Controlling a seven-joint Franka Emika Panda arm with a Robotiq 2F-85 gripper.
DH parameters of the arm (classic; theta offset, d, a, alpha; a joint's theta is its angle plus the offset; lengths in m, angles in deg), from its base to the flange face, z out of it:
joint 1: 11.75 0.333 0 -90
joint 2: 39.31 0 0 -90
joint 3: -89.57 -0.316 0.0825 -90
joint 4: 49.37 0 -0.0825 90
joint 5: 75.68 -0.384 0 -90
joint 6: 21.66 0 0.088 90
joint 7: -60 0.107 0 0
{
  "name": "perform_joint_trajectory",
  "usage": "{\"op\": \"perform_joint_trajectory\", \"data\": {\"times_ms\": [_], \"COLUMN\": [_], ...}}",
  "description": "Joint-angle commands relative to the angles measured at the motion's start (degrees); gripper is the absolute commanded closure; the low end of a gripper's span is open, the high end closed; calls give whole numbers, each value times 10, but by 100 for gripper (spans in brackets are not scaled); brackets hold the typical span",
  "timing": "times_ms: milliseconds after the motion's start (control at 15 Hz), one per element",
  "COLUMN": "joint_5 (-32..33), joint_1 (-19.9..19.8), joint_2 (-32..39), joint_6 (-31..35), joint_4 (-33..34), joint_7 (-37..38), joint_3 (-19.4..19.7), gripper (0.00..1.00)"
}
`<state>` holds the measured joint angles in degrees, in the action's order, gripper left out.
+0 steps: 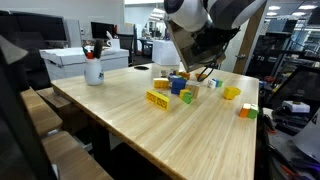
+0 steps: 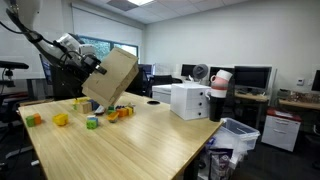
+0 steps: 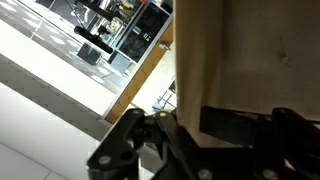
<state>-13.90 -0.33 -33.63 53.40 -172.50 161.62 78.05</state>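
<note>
Blocks lie scattered on the table at the left, outside any container. Right of them my fingers are clamped on a tilted cardboard box, held above the table; I cannot see inside it.

A long light-wood table fills the middle of an office room. The far wall is plain white, with a bright window at its left and a panel light in the ceiling above. Dark monitors stand on desks along the far right. A clear plastic tub sits on the grey floor near the table's right end.
</note>
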Motion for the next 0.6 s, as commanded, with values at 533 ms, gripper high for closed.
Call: {"op": "perform_joint_trajectory", "data": {"times_ms": [533], "joint_5": [-166], "joint_1": [-26], "joint_2": [-125], "joint_6": [178], "joint_4": [-27], "joint_7": [-197], "joint_3": [36], "gripper": [95]}}
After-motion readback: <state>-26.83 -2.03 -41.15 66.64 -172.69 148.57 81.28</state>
